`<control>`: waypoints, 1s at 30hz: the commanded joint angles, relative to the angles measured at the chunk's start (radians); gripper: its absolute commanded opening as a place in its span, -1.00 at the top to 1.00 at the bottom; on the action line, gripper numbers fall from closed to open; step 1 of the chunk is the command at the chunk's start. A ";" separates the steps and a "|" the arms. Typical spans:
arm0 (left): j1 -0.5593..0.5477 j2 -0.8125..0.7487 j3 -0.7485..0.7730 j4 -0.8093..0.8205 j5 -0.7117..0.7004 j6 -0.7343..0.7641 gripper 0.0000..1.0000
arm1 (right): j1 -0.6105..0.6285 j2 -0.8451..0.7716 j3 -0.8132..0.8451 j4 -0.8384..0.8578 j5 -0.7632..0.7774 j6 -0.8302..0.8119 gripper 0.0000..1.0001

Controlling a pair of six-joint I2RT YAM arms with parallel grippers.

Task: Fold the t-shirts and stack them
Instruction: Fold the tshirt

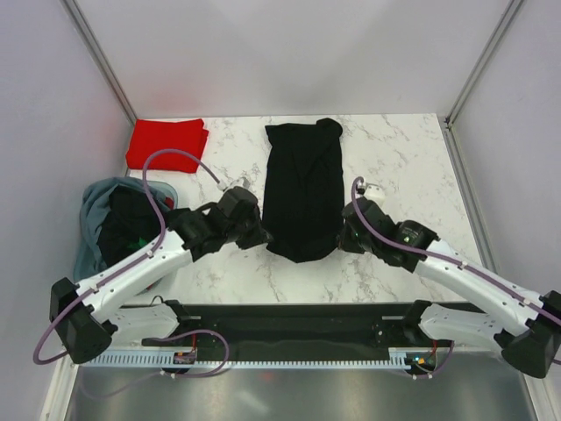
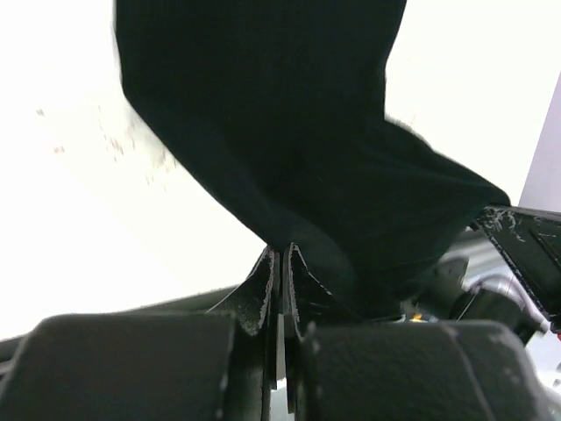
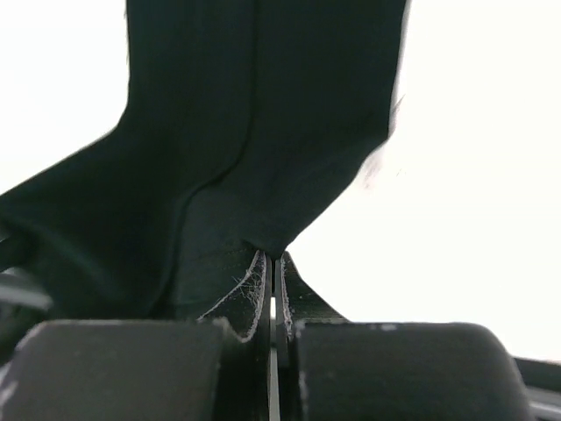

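A black t-shirt [image 1: 304, 186] lies folded into a long strip down the middle of the marble table. My left gripper [image 1: 263, 237] is shut on its near left corner. My right gripper [image 1: 344, 237] is shut on its near right corner. In the left wrist view the black cloth [image 2: 289, 132] rises from the pinched jaws of the left gripper [image 2: 282, 254]. The right wrist view shows the same cloth [image 3: 254, 123] caught between the tips of the right gripper [image 3: 272, 256]. A red t-shirt [image 1: 166, 143] lies folded at the back left.
A grey-blue fabric tub [image 1: 101, 215] at the left edge holds dark and green cloth [image 1: 131, 230]. White walls with metal posts close the table's back and sides. A black rail [image 1: 298, 324] runs along the near edge between the arm bases.
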 commanded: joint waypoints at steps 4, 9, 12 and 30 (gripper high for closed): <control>0.142 0.148 0.198 -0.035 -0.008 0.174 0.96 | -0.186 0.135 0.181 0.025 0.008 -0.217 1.00; 0.228 0.283 0.333 -0.032 0.018 0.249 0.96 | -0.265 0.249 0.229 0.075 -0.020 -0.271 1.00; 0.270 0.370 0.402 -0.031 0.034 0.278 0.96 | -0.321 0.313 0.255 0.107 -0.055 -0.297 1.00; 0.412 0.866 0.741 -0.017 0.195 0.401 0.96 | -0.484 0.734 0.448 0.193 -0.132 -0.364 1.00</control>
